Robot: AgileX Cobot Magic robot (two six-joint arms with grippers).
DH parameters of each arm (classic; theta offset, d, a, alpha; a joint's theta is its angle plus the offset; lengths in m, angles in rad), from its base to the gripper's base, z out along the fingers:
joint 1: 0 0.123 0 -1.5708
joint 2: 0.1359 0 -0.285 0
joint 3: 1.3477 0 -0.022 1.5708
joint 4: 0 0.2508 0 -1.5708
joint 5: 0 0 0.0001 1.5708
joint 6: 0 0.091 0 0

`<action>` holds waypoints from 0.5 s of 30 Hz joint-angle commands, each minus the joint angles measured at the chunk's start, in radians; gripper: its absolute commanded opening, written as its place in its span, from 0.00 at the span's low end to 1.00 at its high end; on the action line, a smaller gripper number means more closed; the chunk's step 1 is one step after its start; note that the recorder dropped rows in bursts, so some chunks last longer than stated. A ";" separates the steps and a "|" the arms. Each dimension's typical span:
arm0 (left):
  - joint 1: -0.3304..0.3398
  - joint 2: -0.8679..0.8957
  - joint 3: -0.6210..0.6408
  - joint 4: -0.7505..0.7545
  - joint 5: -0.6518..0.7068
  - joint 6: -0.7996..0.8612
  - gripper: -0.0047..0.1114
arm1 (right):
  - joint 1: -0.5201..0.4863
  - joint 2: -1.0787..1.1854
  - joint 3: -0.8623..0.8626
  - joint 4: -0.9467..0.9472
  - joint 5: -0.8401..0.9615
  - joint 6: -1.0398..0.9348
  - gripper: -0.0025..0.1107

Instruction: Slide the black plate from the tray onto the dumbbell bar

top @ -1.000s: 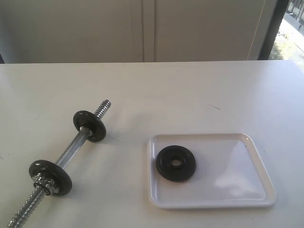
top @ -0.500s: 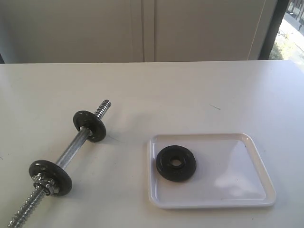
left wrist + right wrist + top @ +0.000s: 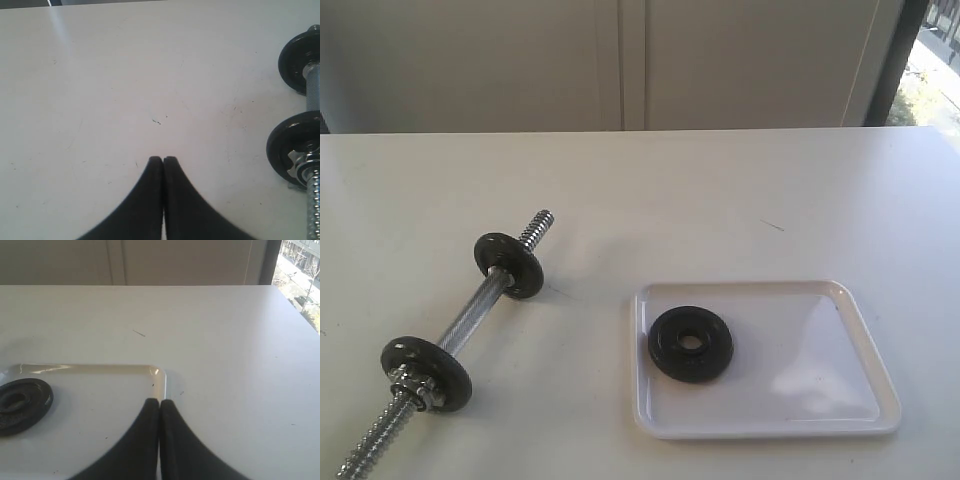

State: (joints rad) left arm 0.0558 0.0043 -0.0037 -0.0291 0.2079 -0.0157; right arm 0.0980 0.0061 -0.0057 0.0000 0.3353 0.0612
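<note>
In the tray (image 3: 800, 370), the black plate (image 3: 690, 343) has not moved; the left gripper (image 3: 163, 160) and right gripper (image 3: 159, 402) remain clenched empty, so pickup has yet to start.

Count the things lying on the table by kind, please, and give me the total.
White tray: 1
Dumbbell bar: 1
Black discs: 3 (the black plate flat in the tray, two discs already on the bar)
Total: 5
</note>
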 commanded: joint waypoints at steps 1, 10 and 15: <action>0.002 -0.004 0.004 -0.007 -0.004 -0.005 0.04 | -0.008 -0.006 0.006 0.000 -0.014 0.003 0.02; 0.002 -0.004 0.004 -0.007 -0.174 -0.005 0.04 | -0.008 -0.006 0.006 0.000 -0.014 0.003 0.02; 0.002 -0.004 0.004 -0.007 -0.239 -0.005 0.04 | -0.008 -0.006 0.006 0.000 -0.014 0.003 0.02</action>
State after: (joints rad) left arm 0.0558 0.0043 -0.0037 -0.0291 0.0118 -0.0157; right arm 0.0980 0.0061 -0.0057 0.0000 0.3353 0.0612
